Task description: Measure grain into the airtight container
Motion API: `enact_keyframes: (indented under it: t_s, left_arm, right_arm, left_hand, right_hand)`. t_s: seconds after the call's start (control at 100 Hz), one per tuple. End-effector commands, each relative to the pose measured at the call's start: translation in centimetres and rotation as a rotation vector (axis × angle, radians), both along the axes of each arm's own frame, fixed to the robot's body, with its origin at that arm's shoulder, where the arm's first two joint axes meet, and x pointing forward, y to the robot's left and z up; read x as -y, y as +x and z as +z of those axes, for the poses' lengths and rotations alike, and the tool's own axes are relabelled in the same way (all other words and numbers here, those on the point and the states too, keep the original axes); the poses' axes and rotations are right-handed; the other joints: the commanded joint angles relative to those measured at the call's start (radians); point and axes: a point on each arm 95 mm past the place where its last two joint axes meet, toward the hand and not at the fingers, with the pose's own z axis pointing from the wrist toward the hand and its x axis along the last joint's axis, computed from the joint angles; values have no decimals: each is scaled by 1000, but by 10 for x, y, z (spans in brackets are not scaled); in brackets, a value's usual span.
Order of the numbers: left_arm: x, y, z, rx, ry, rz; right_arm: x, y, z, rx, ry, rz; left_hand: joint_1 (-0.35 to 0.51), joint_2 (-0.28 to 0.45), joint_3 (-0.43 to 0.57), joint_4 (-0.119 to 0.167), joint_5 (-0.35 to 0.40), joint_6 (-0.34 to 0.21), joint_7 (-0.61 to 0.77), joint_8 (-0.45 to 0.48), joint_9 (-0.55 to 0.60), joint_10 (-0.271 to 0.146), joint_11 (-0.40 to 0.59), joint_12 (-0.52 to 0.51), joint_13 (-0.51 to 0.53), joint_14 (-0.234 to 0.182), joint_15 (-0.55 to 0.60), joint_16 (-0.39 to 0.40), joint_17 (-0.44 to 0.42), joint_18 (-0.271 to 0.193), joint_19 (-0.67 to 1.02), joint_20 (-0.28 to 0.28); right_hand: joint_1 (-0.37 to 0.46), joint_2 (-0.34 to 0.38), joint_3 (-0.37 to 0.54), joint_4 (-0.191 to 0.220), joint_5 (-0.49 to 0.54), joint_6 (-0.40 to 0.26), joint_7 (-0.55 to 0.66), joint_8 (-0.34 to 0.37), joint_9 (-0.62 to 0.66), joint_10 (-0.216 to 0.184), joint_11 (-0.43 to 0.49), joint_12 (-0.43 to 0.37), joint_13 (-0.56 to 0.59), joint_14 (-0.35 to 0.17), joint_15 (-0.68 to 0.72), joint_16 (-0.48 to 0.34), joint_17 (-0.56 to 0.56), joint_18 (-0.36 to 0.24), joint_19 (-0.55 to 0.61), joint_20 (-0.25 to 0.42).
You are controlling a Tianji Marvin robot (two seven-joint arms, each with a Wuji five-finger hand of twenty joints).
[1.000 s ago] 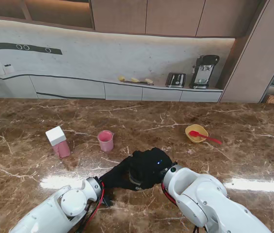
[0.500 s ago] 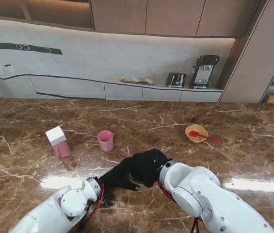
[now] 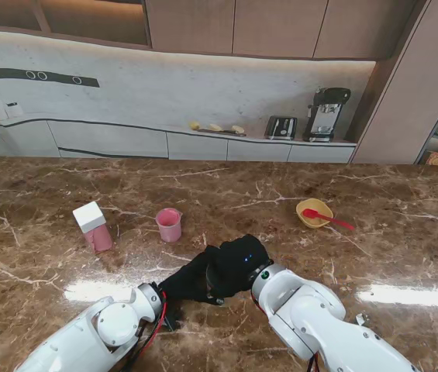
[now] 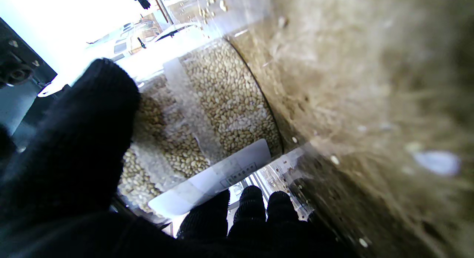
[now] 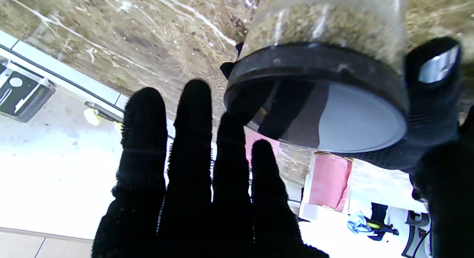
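My left hand (image 3: 191,280) is closed around a clear jar of grain (image 4: 207,113), thumb on one side and fingers (image 4: 251,202) on the other; it stands on the marble table (image 3: 374,209) close in front of me. My right hand (image 3: 238,262) is over the jar's black lid (image 5: 314,98), with its fingers (image 5: 192,139) partly closed around it. Farther from me, to the left, stand a pink cup (image 3: 169,225) and a pink container with a white lid (image 3: 93,226). To the right lies a yellow bowl (image 3: 314,211) with a red spoon (image 3: 327,219) across it.
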Motion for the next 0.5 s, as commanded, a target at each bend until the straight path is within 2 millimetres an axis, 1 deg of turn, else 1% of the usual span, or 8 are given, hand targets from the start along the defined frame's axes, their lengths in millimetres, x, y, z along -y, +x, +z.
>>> enact_keyframes:
  t_s: [0.0, 0.04, 0.09, 0.24, 0.32, 0.39, 0.46, 0.49]
  left_arm:
    - [-17, -28, -40, -106, 83, 2]
    - [-17, -28, -40, -106, 83, 2]
    - [-17, -28, -40, -105, 82, 3]
    - [-17, -28, -40, -104, 83, 0]
    - [-16, -28, -40, -105, 83, -2]
    - [-16, -28, -40, -105, 84, -3]
    - [-16, -28, -40, -105, 84, -2]
    - [-16, -28, -40, -105, 84, -2]
  right_arm:
    - [2, -8, -7, -44, 17, -23]
    - [3, -9, -3, -36, 19, -26]
    - [5, -10, 0, -37, 40, -31]
    - [8, -10, 14, -109, 72, -22]
    - [8, -9, 17, -148, 66, -14]
    - [8, -7, 16, -188, 59, -6]
    - [6, -5, 14, -219, 59, -3]
    - [5, -4, 12, -225, 55, 0]
  left_hand:
    - [32, 130, 79, 70, 87, -65, 82, 4, -30, -2, -10, -4, -35, 169, -10, 4, 98, 406, 115, 23]
    - [32, 128, 79, 70, 88, -66, 82, 4, -30, -2, -9, -4, -35, 170, -10, 4, 98, 406, 115, 23]
    - [33, 129, 80, 70, 87, -66, 82, 4, -31, -3, -10, -4, -35, 170, -10, 4, 98, 406, 115, 23]
    - [34, 130, 79, 70, 85, -65, 81, 3, -30, -2, -10, -5, -35, 169, -10, 3, 98, 406, 116, 24]
    - [35, 129, 77, 70, 86, -65, 80, 3, -30, -2, -10, -6, -35, 169, -10, 3, 98, 406, 116, 24]
    - [35, 131, 77, 70, 83, -65, 78, 3, -30, -3, -10, -6, -35, 169, -10, 3, 98, 406, 116, 25]
    - [36, 130, 77, 70, 84, -65, 79, 3, -30, -1, -10, -6, -35, 170, -10, 3, 98, 406, 116, 25]
    - [36, 129, 77, 71, 85, -65, 80, 3, -30, -2, -10, -6, -35, 169, -10, 3, 98, 406, 116, 25]
  right_hand:
    - [-56, 35, 8, 35, -55, 9, -37, -14, -76, 5, -63, -48, -96, 49, -154, -73, -96, 50, -113, -43]
    - [-49, 38, 3, 37, -69, 7, -48, -16, -122, 11, -90, -65, -166, 60, -229, -111, -153, 67, -183, -52]
    - [10, -5, 3, 38, -74, 1, -54, -15, -192, 18, -120, -81, -256, 64, -291, -148, -225, 78, -261, -54]
    - [377, -269, -31, 45, -88, 26, -82, -32, -309, 54, -157, -108, -373, 83, -331, -188, -289, 76, -379, -41]
    - [556, -281, -91, 45, -94, 19, -106, -53, -343, 65, -160, -122, -402, 90, -336, -204, -299, 81, -413, -36]
    - [637, -290, -69, 28, -99, 3, -115, -62, -356, 66, -158, -128, -414, 92, -337, -209, -301, 82, -429, -38]
    - [606, -407, 233, -23, -95, -14, -110, -66, -360, 63, -143, -137, -410, 86, -327, -212, -293, 77, -434, -30]
    - [595, -440, 313, -40, -89, -20, -101, -64, -353, 61, -135, -136, -399, 81, -320, -207, -284, 75, -430, -27]
